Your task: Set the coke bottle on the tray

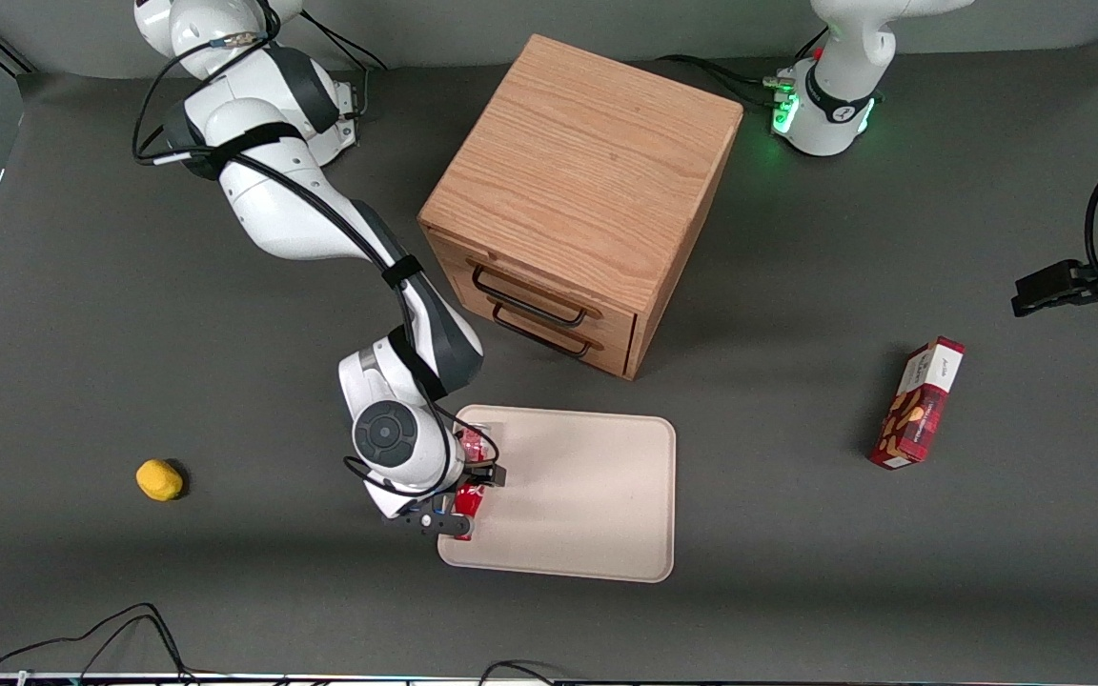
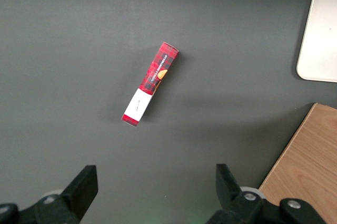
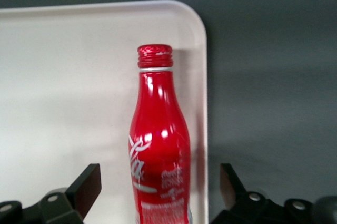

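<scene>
The coke bottle [image 3: 158, 139], red with white script and a red cap, lies on the pale beige tray [image 3: 68, 103] along the rim at the working arm's end. Its neck points toward that end's corner farthest from the cabinet. My right gripper [image 3: 160, 184] is open, with its black fingers [image 3: 87, 184] standing wide on either side of the bottle's lower body and apart from it. In the front view the gripper [image 1: 473, 488] hangs over the tray's [image 1: 587, 495] edge, and only red bits of the bottle [image 1: 470, 499] show under the wrist.
A wooden two-drawer cabinet [image 1: 587, 191] stands just farther from the camera than the tray. A red snack box [image 1: 919, 403] lies toward the parked arm's end. A small yellow object [image 1: 159, 479] lies toward the working arm's end. Cables trail along the table's near edge.
</scene>
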`<control>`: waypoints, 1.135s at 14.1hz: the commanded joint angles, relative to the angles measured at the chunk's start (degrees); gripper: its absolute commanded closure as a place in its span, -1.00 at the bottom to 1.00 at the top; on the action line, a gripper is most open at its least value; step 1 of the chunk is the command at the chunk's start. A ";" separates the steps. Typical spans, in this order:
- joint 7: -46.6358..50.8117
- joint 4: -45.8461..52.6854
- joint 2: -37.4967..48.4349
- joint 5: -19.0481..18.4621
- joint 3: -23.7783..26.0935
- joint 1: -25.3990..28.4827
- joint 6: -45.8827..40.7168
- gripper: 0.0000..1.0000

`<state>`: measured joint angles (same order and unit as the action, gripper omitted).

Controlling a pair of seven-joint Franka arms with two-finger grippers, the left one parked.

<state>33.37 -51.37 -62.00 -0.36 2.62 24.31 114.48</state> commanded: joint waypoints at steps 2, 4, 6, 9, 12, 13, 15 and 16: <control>-0.67 -2.49 7.31 -0.25 -0.25 -1.54 -8.90 -1.00; -1.02 -6.87 13.19 0.10 0.54 -4.26 -13.64 -1.00; -2.51 -11.71 19.61 0.54 0.72 -5.85 -16.21 -1.00; -4.54 -19.88 29.98 0.71 4.74 -12.76 -18.41 -1.00; -10.76 -27.09 38.77 0.63 16.50 -28.65 -21.21 -1.00; -12.09 -29.55 41.41 -0.07 20.54 -33.67 -21.84 -1.00; -12.63 -34.47 46.94 -2.08 22.87 -37.40 -22.28 -1.00; -12.63 -36.24 49.06 -3.23 22.96 -37.67 -22.28 -1.00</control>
<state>21.62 -78.98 -20.11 -1.23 23.93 -11.87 90.92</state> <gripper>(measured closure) 0.000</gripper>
